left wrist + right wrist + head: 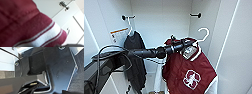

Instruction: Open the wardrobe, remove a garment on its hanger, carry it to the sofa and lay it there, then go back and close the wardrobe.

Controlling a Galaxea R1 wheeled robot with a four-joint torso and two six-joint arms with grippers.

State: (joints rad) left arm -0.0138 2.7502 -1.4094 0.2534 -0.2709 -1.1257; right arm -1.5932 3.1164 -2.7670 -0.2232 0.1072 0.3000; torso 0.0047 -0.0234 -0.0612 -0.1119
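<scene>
Maroon fabric dominates this moment: the garment [190, 72], a varsity jacket with white sleeves and a white chest emblem, hangs tilted in front of the open wardrobe [159, 22]. Its thin white hanger [204, 33] sits at the jacket's collar, with the curved hook in open air, apart from any peg. The nearest black peg [195, 15] on the wardrobe's right side wall is above the hook. A second peg, on the left side wall across from the jacket, carries a black T-shirt [135, 57].

The robot's left arm reaches across to the jacket's collar, where the left gripper [189, 43] meets the hanger. The fingers are closed on something; since the hook hangs on nothing, they appear to be bearing the hanger. The left wrist view presses close against maroon cloth with a striped maroon-and-white band.

Risks, as a judgement: the jacket hangs lopsided, so it could slide off one end of the hanger. The free hook could catch the wardrobe's door edge or the peg as it comes out. The T-shirt hangs close beside the arm and could be dragged along. A shallow hold could let the hanger twist or drop.
</scene>
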